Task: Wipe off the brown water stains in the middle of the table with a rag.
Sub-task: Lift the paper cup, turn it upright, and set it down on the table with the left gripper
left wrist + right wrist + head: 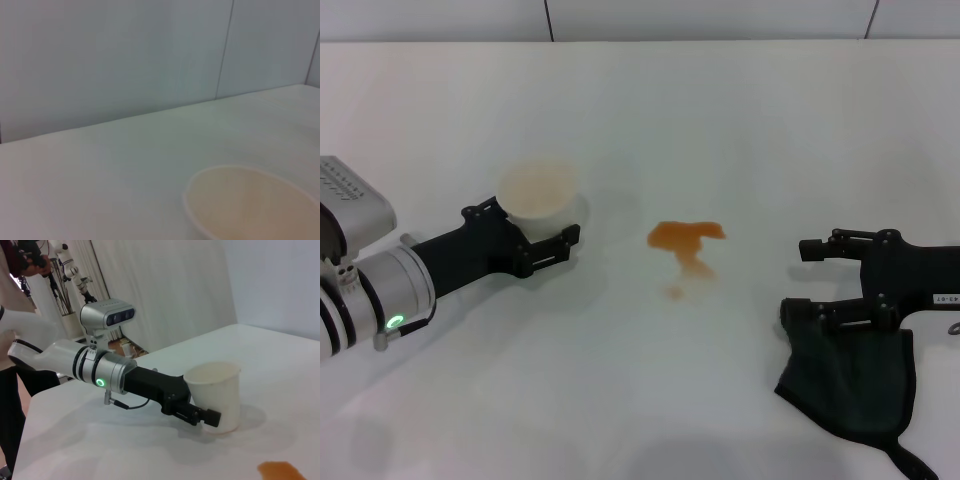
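Observation:
The brown water stains (685,243) lie mid-table as an orange-brown blotch with a paler tail; an edge of them also shows in the right wrist view (282,472). The dark rag (850,380) lies on the white table (650,110) at the front right. My right gripper (793,280) is open, its nearer finger hovering over the rag's upper edge, right of the stains. My left gripper (545,220) is open around the lower part of an upright white paper cup (538,185), left of the stains. One finger (207,416) shows in front of the cup (215,390).
The cup's rim (250,205) fills the near corner of the left wrist view. A wall runs behind the table's far edge (640,40). A person and other equipment stand beyond the table on the left-arm side (30,270).

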`<state>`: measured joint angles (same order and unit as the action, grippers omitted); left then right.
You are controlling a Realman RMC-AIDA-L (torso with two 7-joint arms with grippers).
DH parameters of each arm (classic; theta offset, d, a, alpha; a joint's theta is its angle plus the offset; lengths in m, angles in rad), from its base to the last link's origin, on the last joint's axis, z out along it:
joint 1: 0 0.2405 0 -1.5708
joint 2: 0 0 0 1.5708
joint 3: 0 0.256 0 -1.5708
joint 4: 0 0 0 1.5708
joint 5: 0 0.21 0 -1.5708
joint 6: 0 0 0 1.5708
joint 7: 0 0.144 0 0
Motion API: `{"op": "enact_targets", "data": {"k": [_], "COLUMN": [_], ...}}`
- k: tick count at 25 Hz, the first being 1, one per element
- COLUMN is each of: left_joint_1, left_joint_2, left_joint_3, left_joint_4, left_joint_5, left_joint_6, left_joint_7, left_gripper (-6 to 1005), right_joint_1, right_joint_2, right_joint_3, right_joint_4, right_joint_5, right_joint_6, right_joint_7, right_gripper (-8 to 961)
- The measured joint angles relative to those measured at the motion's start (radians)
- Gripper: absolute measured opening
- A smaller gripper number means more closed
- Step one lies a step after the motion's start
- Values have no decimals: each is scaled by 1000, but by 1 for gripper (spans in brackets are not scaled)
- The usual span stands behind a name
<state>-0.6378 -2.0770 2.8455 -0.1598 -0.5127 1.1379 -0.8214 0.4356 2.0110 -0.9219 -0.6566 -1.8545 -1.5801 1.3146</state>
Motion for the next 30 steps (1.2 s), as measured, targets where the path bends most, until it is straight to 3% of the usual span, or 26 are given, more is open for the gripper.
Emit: {"op": "enact_targets", "data": {"k": [10,30], "left_joint_1": [-20,-8], "left_joint_2": [1,-3], "left_joint_3": [0,0], "left_joint_4": [-27,-146], "left_joint_5": [64,86], "left_joint_6": [9,167], "left_joint_7": [-80,-159], "left_gripper": [895,895], "right_joint_1": [1,0], "right_joint_2": [-3,-5], "right_joint_3": [0,2], "right_joint_4": [0,0], "right_joint_5": [2,11], "right_joint_6": [3,11], "right_joint_7": [0,-1], "right_gripper": [836,834]}}
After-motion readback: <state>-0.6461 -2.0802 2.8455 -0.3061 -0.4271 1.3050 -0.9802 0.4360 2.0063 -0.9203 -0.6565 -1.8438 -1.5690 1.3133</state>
